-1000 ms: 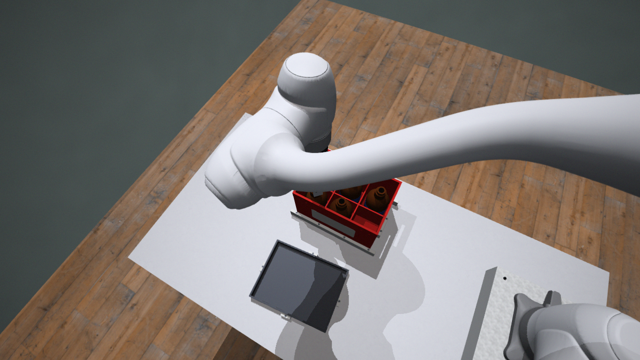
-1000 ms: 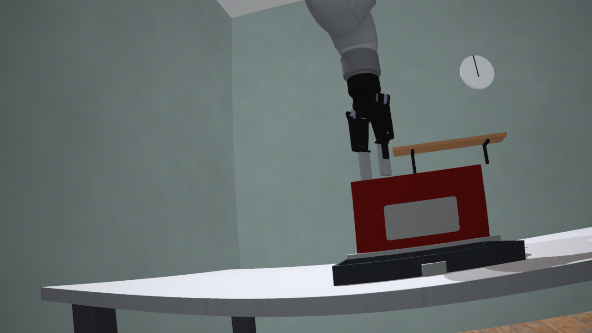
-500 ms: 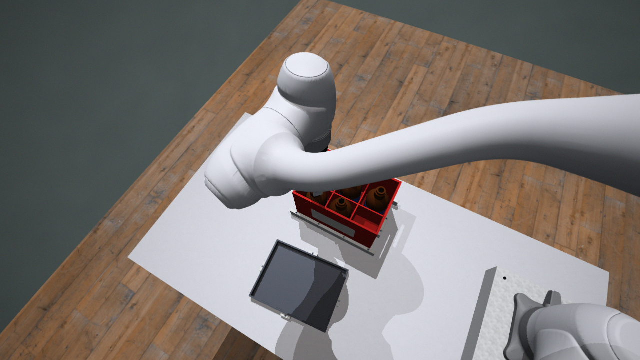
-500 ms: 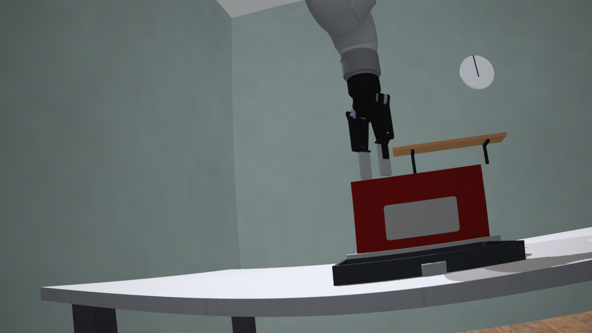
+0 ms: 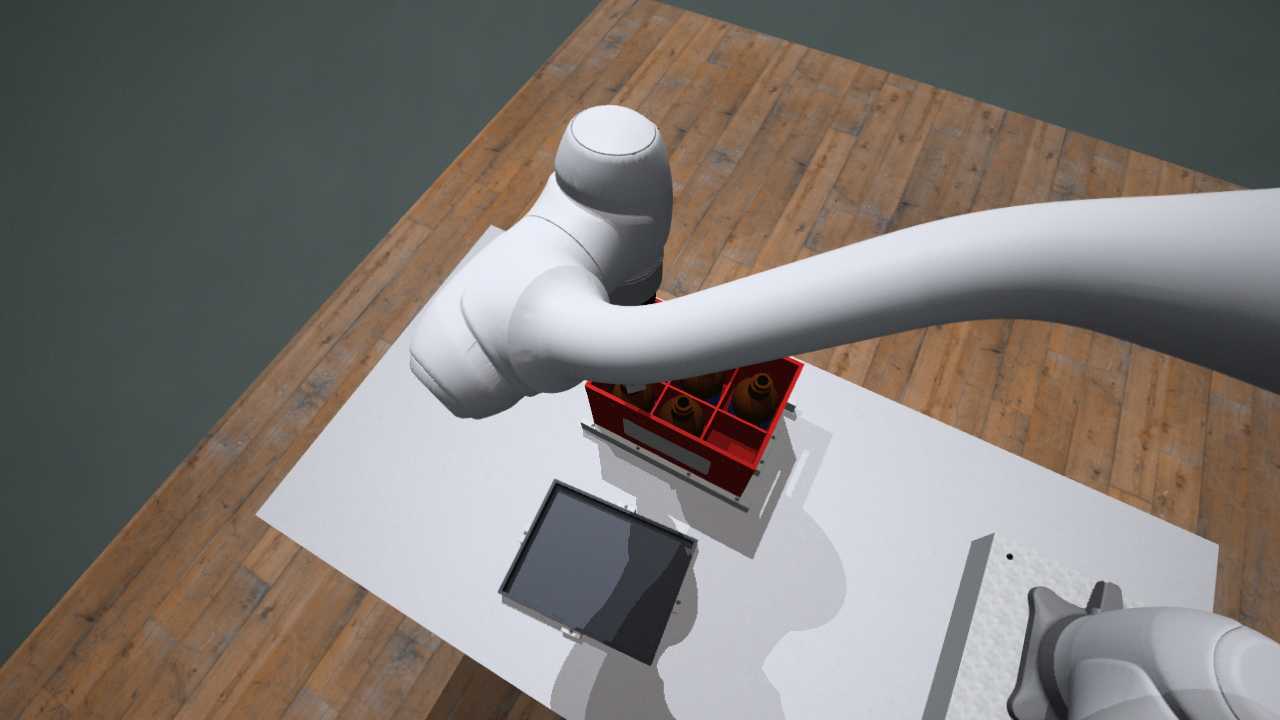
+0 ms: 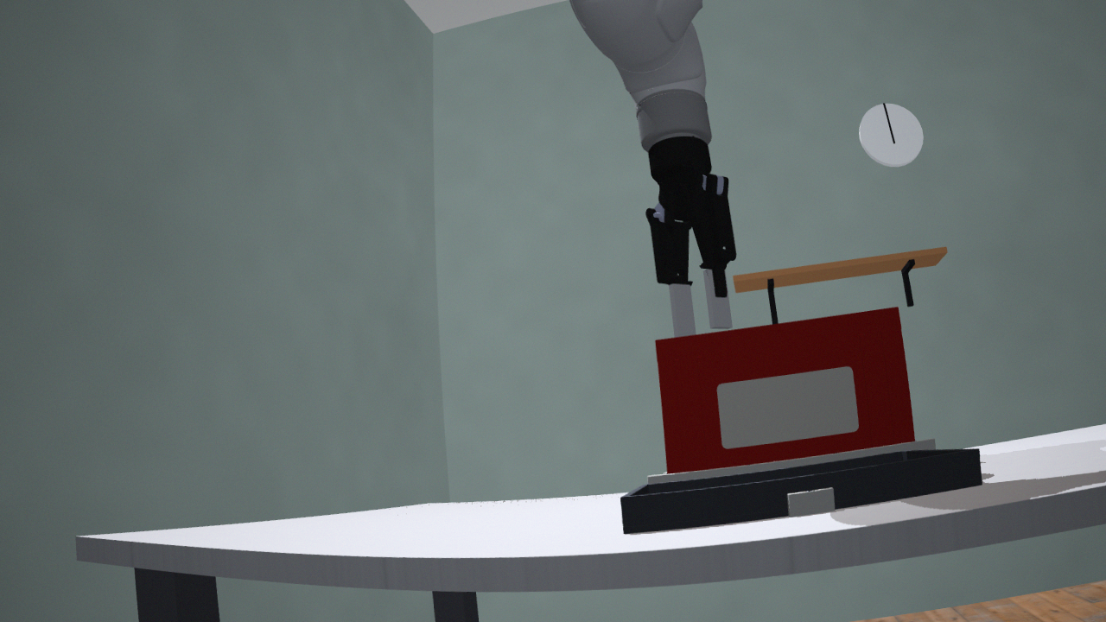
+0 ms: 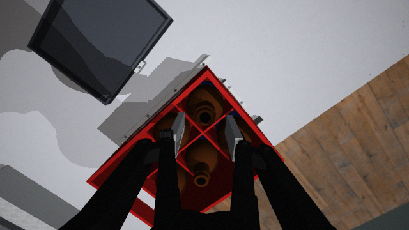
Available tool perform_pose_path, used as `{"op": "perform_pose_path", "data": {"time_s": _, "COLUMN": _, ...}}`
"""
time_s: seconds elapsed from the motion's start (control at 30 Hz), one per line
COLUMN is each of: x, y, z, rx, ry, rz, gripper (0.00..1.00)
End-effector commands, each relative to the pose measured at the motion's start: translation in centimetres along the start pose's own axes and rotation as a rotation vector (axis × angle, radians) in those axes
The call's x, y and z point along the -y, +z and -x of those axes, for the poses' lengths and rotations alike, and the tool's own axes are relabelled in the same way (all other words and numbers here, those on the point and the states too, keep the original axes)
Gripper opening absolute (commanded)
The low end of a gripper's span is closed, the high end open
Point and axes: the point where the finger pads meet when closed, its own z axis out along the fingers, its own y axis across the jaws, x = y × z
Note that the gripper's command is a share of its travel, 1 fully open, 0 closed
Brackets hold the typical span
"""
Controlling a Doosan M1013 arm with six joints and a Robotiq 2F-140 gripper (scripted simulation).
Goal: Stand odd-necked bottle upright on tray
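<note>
A red crate (image 5: 735,476) (image 6: 773,347) (image 7: 108,172) stands on the white table with brown bottles upright in its cells. Two of them show clearly in the top view (image 5: 760,394) (image 5: 685,411) and two clearly in the wrist view (image 7: 204,108) (image 7: 201,166). The crate's front right cell (image 5: 733,443) looks empty. The dark square tray (image 5: 526,540) (image 6: 773,495) (image 7: 68,74) lies empty in front of the crate. My gripper (image 6: 702,328) (image 7: 204,122) hangs just above the crate's top at one end. Its fingers stand partly apart over a divider crossing, with nothing between them. In the top view the arm hides the gripper.
The arm's long link spans above the crate in the top view. The robot's base plate (image 5: 984,617) sits at the table's near right corner. A wooden shelf (image 6: 839,269) and a round clock (image 6: 891,134) hang on the wall behind. Wood floor surrounds the table.
</note>
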Motion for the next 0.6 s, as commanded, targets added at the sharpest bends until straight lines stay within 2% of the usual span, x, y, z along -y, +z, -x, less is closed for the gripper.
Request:
{"op": "perform_pose_path", "data": {"time_s": 0.0, "x": 0.0, "y": 0.0, "z": 0.0, "rx": 0.0, "ry": 0.0, "rz": 0.0, "gripper": 0.38}}
{"op": "perform_pose_path", "data": {"time_s": 0.57, "x": 0.0, "y": 1.1, "z": 0.0, "rx": 0.0, "ry": 0.0, "rz": 0.0, "gripper": 0.38}}
